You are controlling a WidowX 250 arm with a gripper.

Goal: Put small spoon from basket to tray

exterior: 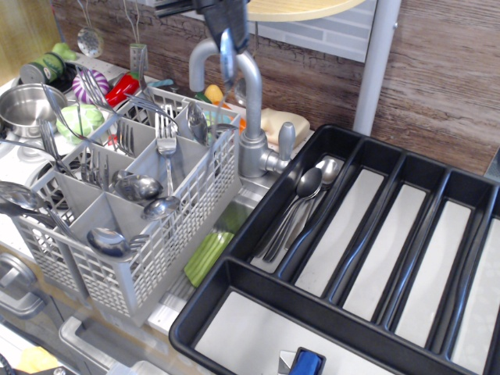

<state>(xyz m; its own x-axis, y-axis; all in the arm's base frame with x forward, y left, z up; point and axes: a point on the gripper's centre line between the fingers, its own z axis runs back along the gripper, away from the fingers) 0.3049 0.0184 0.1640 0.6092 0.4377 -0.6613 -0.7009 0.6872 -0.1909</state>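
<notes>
My gripper (227, 22) is at the top edge of the view, above the faucet, shut on the small spoon (228, 61), which hangs down in the air in front of the faucet's arch. The grey lattice basket (195, 195) stands lower left, holding several larger spoons and forks. The black tray (367, 258) lies to the right, with a few spoons (303, 191) in its leftmost long compartment. The gripper is between basket and tray, high above both. Most of the gripper is cut off by the frame.
A steel faucet (251, 148) stands between basket and tray. A round steel pot (23, 105) is at far left. A green object (207, 254) lies below the basket's right side. A blue item (307, 362) sits in the tray's front compartment. A grey post (376, 62) rises behind the tray.
</notes>
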